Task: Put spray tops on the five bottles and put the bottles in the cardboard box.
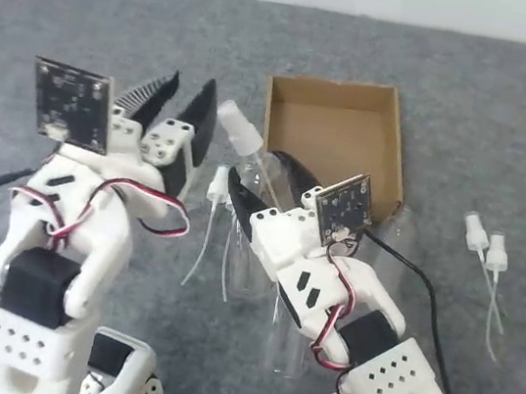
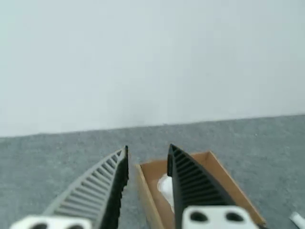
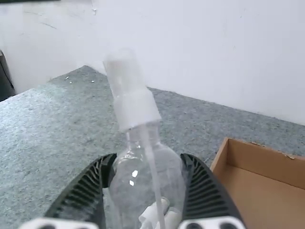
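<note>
Two grippers are mine: my right gripper clamps a spray-topped bottle near the cardboard box; my left gripper stands partly open, empty.

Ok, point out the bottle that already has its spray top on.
The bottle in the right gripper: a white spray top sits on its neck. The clear bottles standing on the table have none.

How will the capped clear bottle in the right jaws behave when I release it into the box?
Probably light: the bottle looks clear and empty. Its smooth round wall may slip or twist between the ribbed right jaws. Tall and narrow with the spray top on, it could tip, then roll, in the cardboard box.
</note>
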Controlling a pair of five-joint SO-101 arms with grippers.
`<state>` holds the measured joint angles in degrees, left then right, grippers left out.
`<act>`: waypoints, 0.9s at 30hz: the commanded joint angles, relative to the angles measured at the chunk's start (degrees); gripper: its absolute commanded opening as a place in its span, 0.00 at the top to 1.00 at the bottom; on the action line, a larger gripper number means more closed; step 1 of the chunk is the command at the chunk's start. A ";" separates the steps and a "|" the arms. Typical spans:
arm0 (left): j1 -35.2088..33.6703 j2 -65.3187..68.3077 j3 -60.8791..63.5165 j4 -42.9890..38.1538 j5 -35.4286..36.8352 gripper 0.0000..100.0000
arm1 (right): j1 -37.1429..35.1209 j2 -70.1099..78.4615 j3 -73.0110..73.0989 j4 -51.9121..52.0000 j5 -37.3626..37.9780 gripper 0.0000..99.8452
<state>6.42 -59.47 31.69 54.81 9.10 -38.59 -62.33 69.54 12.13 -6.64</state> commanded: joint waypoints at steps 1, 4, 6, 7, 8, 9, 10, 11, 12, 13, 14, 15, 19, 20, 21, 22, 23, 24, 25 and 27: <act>-2.29 -0.18 -1.36 -0.35 -0.97 0.88 | 0.75 -2.07 -1.41 -1.45 0.88 0.99; -2.46 -0.18 3.21 -0.70 -1.67 0.88 | 0.75 -2.07 -1.41 -1.45 0.88 0.99; -1.23 -0.18 5.85 -2.20 -2.20 0.88 | 0.75 -1.98 -1.41 -1.45 0.88 0.99; -0.35 -0.18 6.55 -3.08 -2.73 0.88 | 0.75 -1.98 -1.41 -1.45 0.88 0.99; 0.44 -0.18 7.25 -3.87 -3.16 0.88 | 0.75 -1.98 -1.41 -1.45 0.88 0.99; 1.23 -0.18 7.78 -4.48 -3.34 0.88 | 0.66 -1.98 -1.41 -1.45 0.88 0.99; 2.20 -0.18 8.13 -4.92 -3.52 0.88 | 0.66 -1.98 -1.41 -1.45 0.88 0.99; 2.73 -0.18 8.40 -5.27 -3.52 0.88 | 0.66 -1.98 -1.41 -1.45 0.88 0.99; 3.25 -0.18 8.48 -5.27 -3.52 0.88 | 0.66 -1.98 -1.41 -1.45 0.88 0.99; 3.52 -0.18 8.48 -5.27 -3.52 0.88 | 0.66 -1.98 -1.41 -1.45 0.88 0.99; 3.69 -0.18 8.40 -5.27 -3.52 0.88 | 0.22 -1.98 -1.41 -1.36 0.88 0.99; 3.69 -0.18 8.40 -5.27 -3.52 0.88 | -0.31 -1.98 -1.41 -1.36 0.97 0.99; 3.34 -0.09 8.66 -5.10 -3.60 0.88 | -2.42 -1.98 -1.41 -1.36 0.97 0.99; 3.25 -0.09 8.75 -4.92 -3.60 0.88 | -2.42 -1.98 -1.41 -1.36 0.97 0.99; 3.25 -0.18 8.84 -4.75 -3.60 0.88 | -2.24 -2.07 -1.41 -1.36 0.97 0.99; 3.16 -0.26 8.84 -4.75 -3.60 0.88 | -2.24 -2.07 -1.41 -1.36 0.97 0.99; 2.73 -0.35 8.66 -4.75 -3.60 0.88 | -2.24 -2.07 -1.41 -1.36 0.97 0.99; 1.85 -0.62 8.48 -4.57 -3.60 0.88 | -2.24 -2.07 -1.41 -1.36 0.97 0.99; 0.88 -0.79 7.96 -4.31 -3.60 0.88 | -2.24 -2.07 -1.49 -1.36 0.97 0.99; -1.49 -0.79 5.58 -2.02 -3.60 0.88 | -1.45 -1.98 -1.67 -1.36 0.97 0.99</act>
<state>7.30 -59.47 40.75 51.30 5.85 -40.18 -62.42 69.54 12.13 -6.46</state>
